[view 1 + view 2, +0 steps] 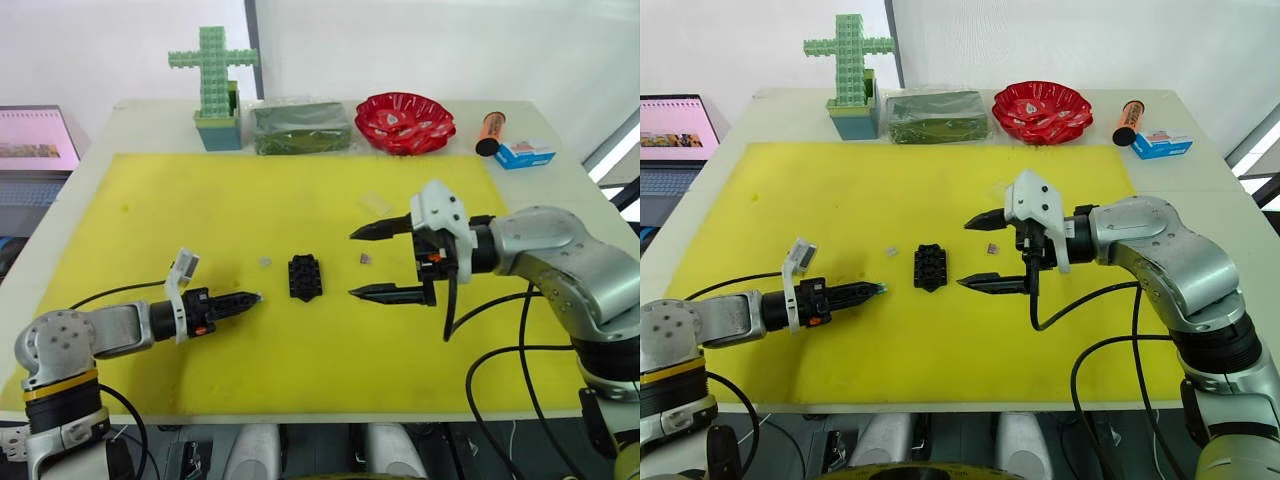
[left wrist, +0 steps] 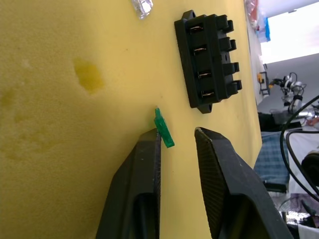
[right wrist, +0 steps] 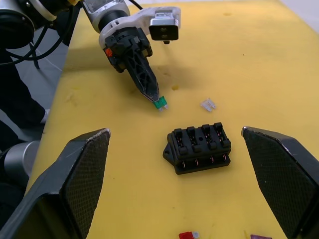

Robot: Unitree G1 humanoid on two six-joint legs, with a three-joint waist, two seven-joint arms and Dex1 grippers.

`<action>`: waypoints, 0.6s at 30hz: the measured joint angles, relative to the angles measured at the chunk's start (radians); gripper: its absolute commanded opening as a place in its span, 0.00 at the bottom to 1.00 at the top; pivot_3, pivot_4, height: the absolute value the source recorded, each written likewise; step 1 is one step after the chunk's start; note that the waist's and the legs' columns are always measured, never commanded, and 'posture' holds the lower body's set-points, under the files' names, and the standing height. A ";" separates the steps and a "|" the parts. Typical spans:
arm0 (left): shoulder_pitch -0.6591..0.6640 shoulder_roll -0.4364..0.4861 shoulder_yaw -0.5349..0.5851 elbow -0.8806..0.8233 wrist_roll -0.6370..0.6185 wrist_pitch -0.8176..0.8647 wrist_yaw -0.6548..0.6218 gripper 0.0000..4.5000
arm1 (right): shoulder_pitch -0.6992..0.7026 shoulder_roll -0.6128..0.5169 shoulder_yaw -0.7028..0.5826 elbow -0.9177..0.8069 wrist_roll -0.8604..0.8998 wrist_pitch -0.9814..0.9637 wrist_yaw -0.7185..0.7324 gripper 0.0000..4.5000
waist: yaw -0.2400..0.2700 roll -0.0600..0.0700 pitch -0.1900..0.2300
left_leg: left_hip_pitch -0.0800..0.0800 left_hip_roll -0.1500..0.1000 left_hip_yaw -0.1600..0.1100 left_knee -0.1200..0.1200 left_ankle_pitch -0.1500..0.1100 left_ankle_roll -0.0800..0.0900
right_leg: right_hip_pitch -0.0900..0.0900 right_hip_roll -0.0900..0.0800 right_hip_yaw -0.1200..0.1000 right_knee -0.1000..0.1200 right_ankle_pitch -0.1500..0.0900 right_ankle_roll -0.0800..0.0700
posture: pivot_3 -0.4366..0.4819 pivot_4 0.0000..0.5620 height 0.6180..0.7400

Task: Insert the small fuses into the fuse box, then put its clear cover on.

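The left claw (image 3: 158,103) has a green fuse (image 2: 163,129) at its fingertips; whether its fingers pinch it I cannot tell. The fuse box (image 1: 304,277) lies on the yellow mat (image 1: 200,200) between the claws. The right claw (image 1: 385,261) gapes wide and empty beside a red fuse (image 3: 188,234).

Yellow mat (image 1: 300,340): matt foam-like sheet, finely pitted, a few dents and one darker stain. Fuse box (image 2: 208,60): black moulded plastic, semi-matt, small metal contacts glinting in the slots. Green fuse (image 2: 163,129): translucent glossy plastic. Left pincer (image 2: 177,144) fingers (image 2: 222,184): matt black plastic, lightly grained. Right pincer (image 1: 365,262) finger pads (image 3: 82,174): black, cross-hatched texture. Red bowl (image 1: 405,122): glossy plastic. Surface (image 1: 560,180): smooth off-white.
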 measured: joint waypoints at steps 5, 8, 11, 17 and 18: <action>0.008 0.000 -0.005 -0.005 0.002 -0.011 0.003 0.30 | 0.000 0.000 0.003 0.000 -0.003 0.000 0.001 1.00 | 0.000 0.000 0.000 | 0.000 0.000 0.000 0.000 0.000 0.000 | 0.000 0.000 0.000 0.000 0.000 0.000 | 0.48 0.27 1.00; 0.013 0.000 -0.010 -0.005 0.006 -0.021 0.003 0.30 | 0.000 0.000 0.004 0.000 -0.003 0.000 0.001 1.00 | 0.000 0.000 0.000 | 0.000 0.000 0.000 0.000 0.000 0.000 | 0.000 0.000 0.000 0.000 0.000 0.000 | 0.48 0.27 1.00; 0.016 0.002 -0.017 -0.006 0.007 -0.027 0.003 0.16 | 0.000 0.000 0.004 0.000 -0.004 0.000 0.001 1.00 | 0.000 0.000 0.000 | 0.000 0.000 0.000 0.000 0.000 0.000 | 0.000 0.000 0.000 0.000 0.000 0.000 | 0.48 0.27 1.00; 0.030 0.004 -0.022 -0.009 0.010 -0.041 0.001 0.01 | 0.000 0.000 0.004 0.000 -0.004 0.000 0.001 1.00 | 0.000 0.000 0.000 | 0.000 0.000 0.000 0.000 0.000 0.000 | 0.000 0.000 0.000 0.000 0.000 0.000 | 0.48 0.27 1.00; 0.033 0.008 -0.026 -0.009 0.012 -0.045 0.000 0.01 | 0.000 0.000 0.004 0.000 -0.004 0.000 0.001 1.00 | -0.001 0.000 0.000 | 0.000 0.000 0.000 0.000 0.000 0.000 | 0.000 0.000 0.000 0.000 0.000 0.000 | 0.48 0.27 1.00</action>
